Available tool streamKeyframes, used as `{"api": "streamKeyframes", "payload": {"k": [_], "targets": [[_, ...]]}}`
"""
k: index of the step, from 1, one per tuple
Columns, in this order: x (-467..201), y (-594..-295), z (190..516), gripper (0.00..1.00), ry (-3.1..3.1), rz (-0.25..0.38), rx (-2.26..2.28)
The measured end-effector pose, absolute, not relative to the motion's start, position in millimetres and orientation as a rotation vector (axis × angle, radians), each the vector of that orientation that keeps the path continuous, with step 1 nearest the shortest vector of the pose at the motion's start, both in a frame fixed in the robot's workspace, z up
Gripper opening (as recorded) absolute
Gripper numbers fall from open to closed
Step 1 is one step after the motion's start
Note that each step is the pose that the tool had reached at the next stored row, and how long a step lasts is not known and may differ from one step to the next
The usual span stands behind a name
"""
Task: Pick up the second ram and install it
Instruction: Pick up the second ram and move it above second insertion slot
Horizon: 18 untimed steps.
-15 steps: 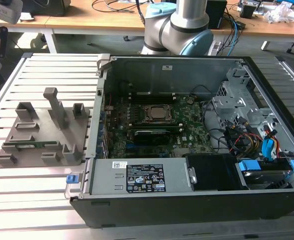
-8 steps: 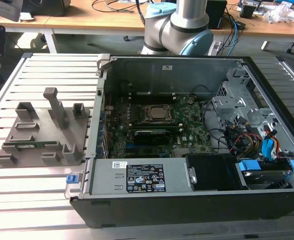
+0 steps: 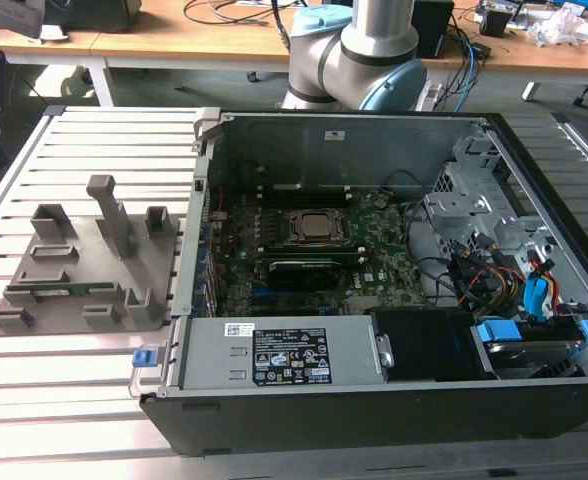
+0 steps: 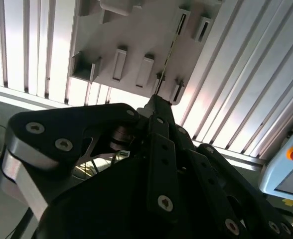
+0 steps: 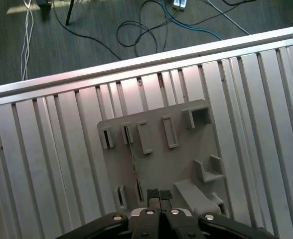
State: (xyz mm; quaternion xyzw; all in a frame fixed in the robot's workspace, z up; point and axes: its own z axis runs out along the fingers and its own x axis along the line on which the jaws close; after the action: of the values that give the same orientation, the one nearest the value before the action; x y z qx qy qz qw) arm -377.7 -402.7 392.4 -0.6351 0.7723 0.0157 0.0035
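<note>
Ram [image 5: 134, 167] is not yet picked up. In both wrist views the gripper [image 5: 159, 195] hangs over the tray [image 5: 186, 149], its pads pressed together and holding nothing, in line with the ram's near end and clear of it. The ram stands on edge in a long slot of the tray, a thin green strip in the exterior view. Beyond the tray, on the exterior view's right, the open case [image 3: 374, 140] shows the motherboard [image 3: 374, 270]. Grasping, carrying and seating all appear to remain.
</note>
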Motion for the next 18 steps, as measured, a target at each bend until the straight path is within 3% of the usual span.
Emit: {"api": "streamKeyframes", "payload": {"k": [18], "targets": [[-377.7,-402.6,392.2,0.11,2.206,0.050,-2.231]]}}
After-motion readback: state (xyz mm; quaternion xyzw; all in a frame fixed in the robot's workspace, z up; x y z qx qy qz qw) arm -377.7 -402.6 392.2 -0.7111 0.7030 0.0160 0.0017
